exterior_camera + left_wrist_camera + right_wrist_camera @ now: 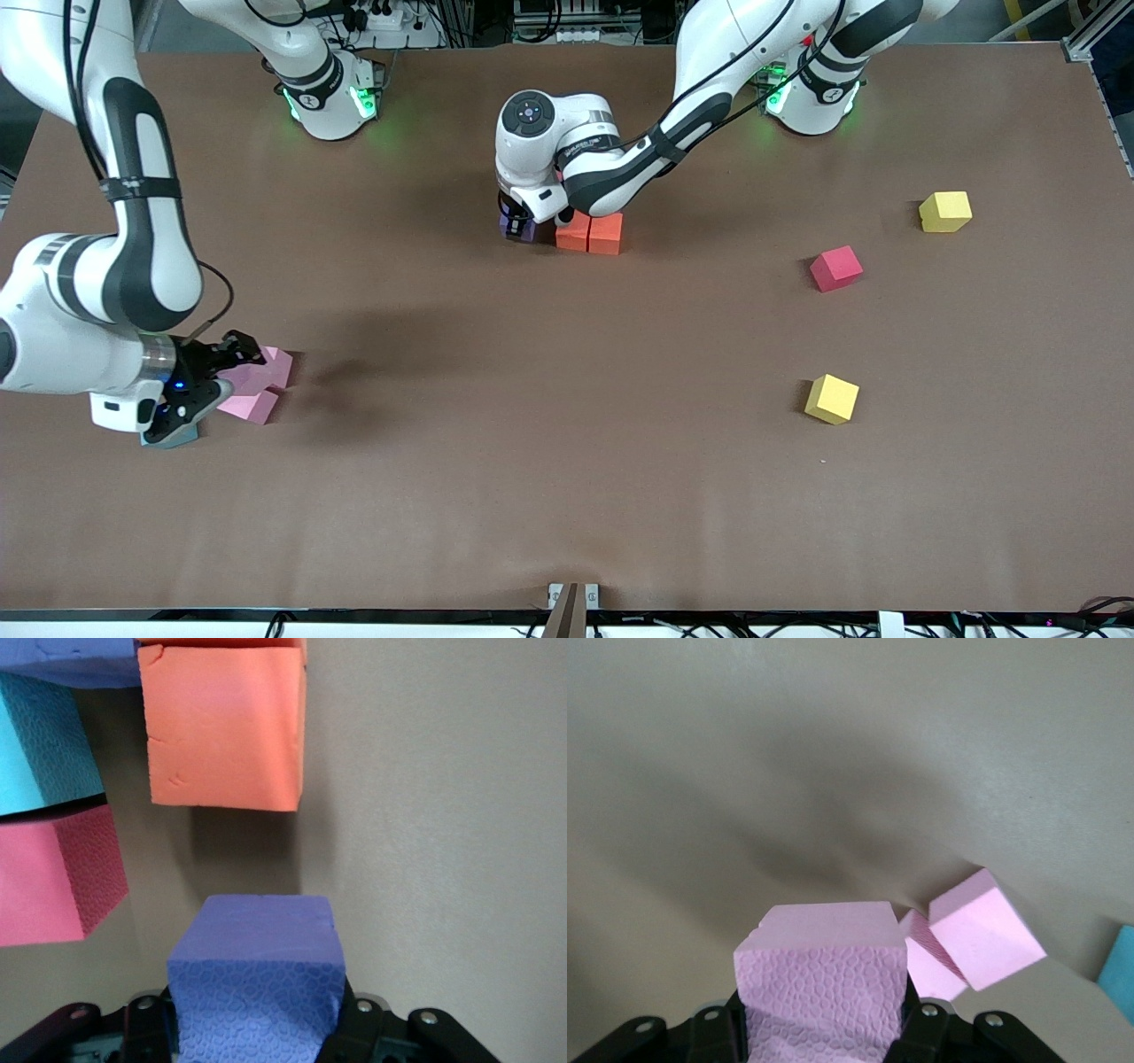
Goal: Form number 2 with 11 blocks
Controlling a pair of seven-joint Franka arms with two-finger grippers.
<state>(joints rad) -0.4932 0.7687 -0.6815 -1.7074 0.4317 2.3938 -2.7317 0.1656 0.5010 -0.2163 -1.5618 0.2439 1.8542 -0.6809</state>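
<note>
Brown table (532, 425), scattered foam blocks (836, 268).

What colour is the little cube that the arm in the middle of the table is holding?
Purple block, held in the left gripper; the left wrist view shows it best.

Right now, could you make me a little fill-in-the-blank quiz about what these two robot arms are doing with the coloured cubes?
1. The left gripper is shut on a ____ block.
2. The right gripper is shut on a ____ block.
3. Beside the purple block stand two ____ blocks.
4. Toward the left arm's end of the table lie two yellow blocks and one ____ block.

Missing words: purple; pink; orange; red
</note>
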